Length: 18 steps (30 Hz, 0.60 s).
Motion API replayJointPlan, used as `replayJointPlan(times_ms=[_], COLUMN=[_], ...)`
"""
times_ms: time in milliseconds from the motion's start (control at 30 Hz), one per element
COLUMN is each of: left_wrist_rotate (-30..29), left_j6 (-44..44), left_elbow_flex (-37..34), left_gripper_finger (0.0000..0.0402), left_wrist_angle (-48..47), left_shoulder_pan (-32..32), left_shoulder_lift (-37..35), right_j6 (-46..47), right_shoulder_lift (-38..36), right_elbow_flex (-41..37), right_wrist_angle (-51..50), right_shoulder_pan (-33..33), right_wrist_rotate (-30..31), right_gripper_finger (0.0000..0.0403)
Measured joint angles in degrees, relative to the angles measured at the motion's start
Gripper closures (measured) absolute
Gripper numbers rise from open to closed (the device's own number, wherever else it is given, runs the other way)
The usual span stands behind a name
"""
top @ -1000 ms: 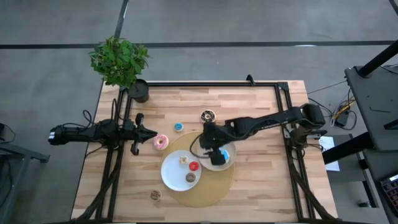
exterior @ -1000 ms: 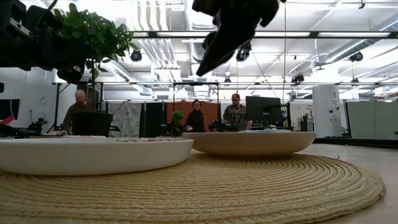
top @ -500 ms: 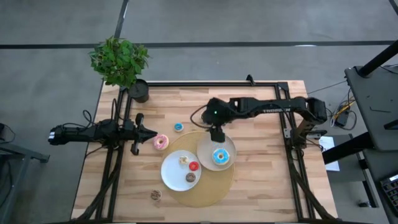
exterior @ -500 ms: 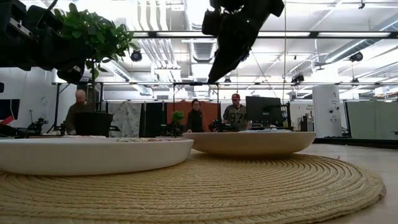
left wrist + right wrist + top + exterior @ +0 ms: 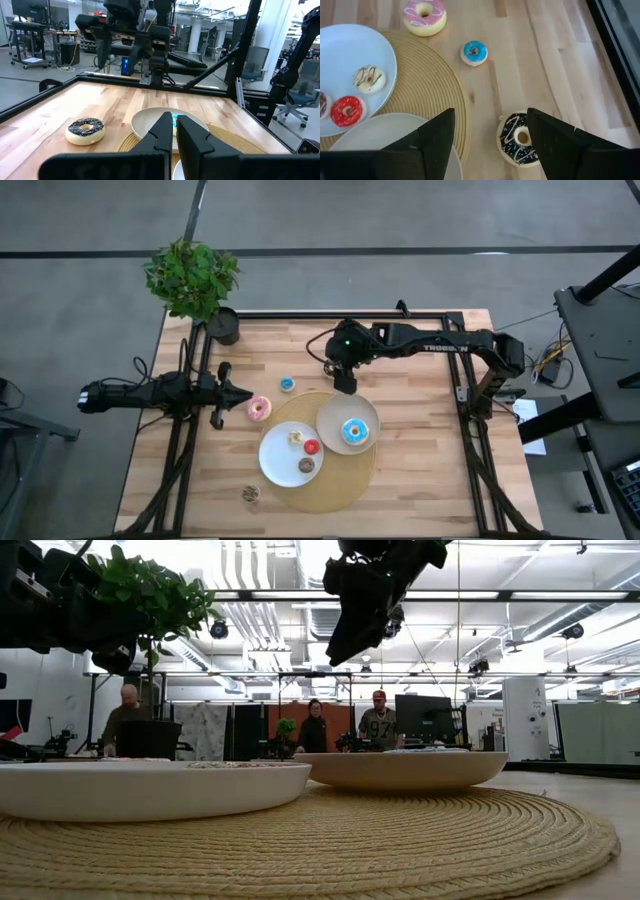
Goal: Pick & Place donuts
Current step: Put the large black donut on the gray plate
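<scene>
Blue-sprinkled donut (image 5: 353,431) sat on beige plate (image 5: 330,420); right gripper (image 5: 343,383) had lifted off, jaws spread, nearing chocolate donut (image 5: 519,138); left gripper (image 5: 246,393) pressed shut.

left claw (image 5: 245,393) shut, right claw (image 5: 343,383) open

A round mat (image 5: 345,480) lies mid-table (image 5: 420,470), carrying two plates side by side. The left plate (image 5: 272,455) holds three small donuts (image 5: 307,447); the right plate (image 5: 330,420) holds one donut (image 5: 353,431). Left of the mat lie another donut (image 5: 259,408) and a mini donut (image 5: 287,385). A plant (image 5: 192,280) stands at the far left corner.
</scene>
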Motion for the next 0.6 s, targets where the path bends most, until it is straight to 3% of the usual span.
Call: replayJointPlan(times_ms=[600], left_wrist_rotate=[-0.01], left_j6=[-0.01], left_elbow_flex=[-0.02], left_gripper_finger=[0.0402], left_wrist_angle=[0.0], left_shoulder_pan=[0.0], left_shoulder_lift=[0.0], right_j6=[0.31], right_shoulder_lift=[0.04], right_elbow_flex=[0.66], right_wrist_angle=[-2.13], right_shoulder_pan=[-2.19], right_wrist_rotate=[-0.13], right_gripper_finger=[0.0165])
